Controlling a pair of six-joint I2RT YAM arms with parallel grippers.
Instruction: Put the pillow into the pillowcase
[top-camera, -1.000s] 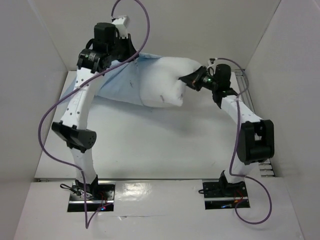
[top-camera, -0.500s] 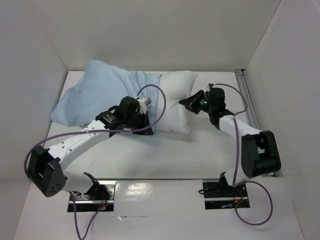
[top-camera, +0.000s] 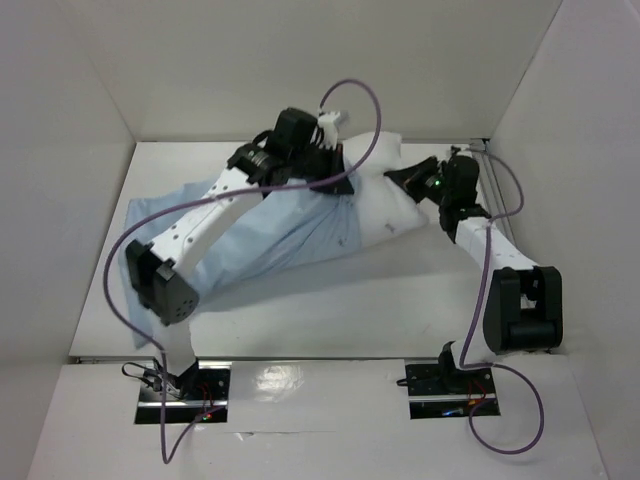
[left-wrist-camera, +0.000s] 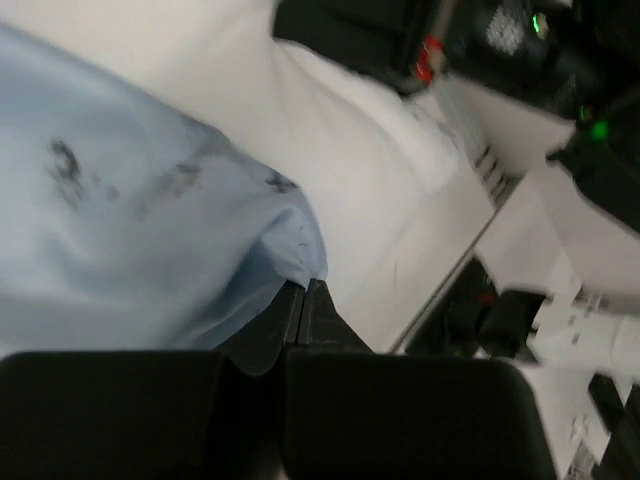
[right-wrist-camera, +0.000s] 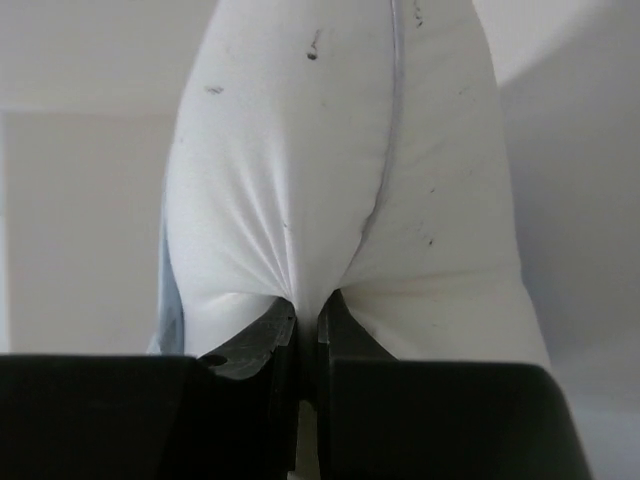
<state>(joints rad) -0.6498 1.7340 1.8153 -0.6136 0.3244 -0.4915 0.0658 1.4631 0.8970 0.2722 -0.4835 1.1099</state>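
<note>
White bench (top-camera: 300, 300), far side: pillow (top-camera: 385, 205) partly inside pillowcase (top-camera: 250, 235).
We see the left gripper (left-wrist-camera: 303, 288) pinched on the pillowcase hem and the right gripper (right-wrist-camera: 305, 305) clamped on the pillow's bare end, just right of that hem; the pillow runs left-right between them.
</note>
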